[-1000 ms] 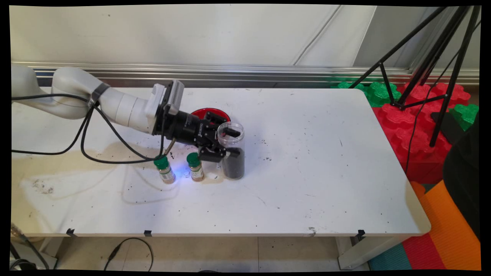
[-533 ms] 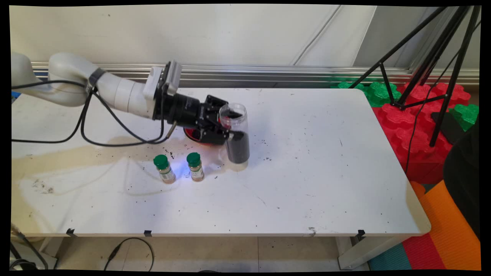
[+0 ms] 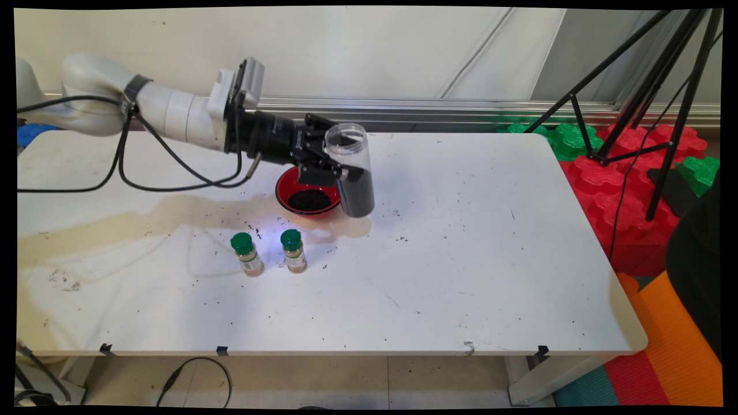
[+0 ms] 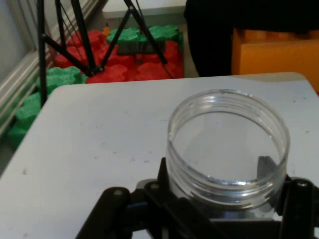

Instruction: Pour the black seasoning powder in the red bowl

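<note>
My gripper is shut on a clear open-topped jar, holding it upright in the air above the table. Dark grains fill the jar's lower half. In the hand view the jar's clear rim stands between the fingers. Just left of and below the jar sits a red bowl with dark grains in it. Two small green-capped spice bottles stand in front of the bowl, nearer the table's front.
The arm's brownish shadow runs across the table's left half, with dark specks scattered around the bottles. A black tripod and red and green foam blocks stand off the table's right edge. Black cables hang from the arm.
The gripper has lifted the jar off the table and carried it up and back. The red bowl, hidden behind the hand before, now shows beside the jar.
</note>
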`<control>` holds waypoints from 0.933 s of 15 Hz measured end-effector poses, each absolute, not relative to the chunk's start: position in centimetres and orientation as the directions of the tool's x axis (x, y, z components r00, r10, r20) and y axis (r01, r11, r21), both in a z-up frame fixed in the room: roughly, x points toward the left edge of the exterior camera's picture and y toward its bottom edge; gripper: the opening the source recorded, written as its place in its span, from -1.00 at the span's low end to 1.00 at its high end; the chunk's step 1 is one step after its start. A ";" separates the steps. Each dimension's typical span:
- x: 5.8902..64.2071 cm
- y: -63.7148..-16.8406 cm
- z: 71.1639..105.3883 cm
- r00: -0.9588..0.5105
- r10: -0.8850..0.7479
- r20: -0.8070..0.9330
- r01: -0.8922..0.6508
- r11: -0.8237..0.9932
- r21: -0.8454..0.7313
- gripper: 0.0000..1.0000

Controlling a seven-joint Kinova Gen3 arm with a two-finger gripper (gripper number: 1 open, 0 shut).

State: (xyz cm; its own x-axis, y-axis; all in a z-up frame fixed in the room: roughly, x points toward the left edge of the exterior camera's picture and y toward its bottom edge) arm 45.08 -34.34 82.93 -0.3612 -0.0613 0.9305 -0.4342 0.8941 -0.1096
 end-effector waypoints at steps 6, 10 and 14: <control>46.9 -35.7 84.2 -0.372 -0.040 0.927 -0.459 0.876 -0.147 -1.00; 48.4 -36.8 84.7 -0.391 -0.029 0.920 -0.481 0.859 -0.178 -1.00; 50.1 -38.1 84.9 -0.417 -0.016 0.909 -0.503 0.837 -0.216 -1.00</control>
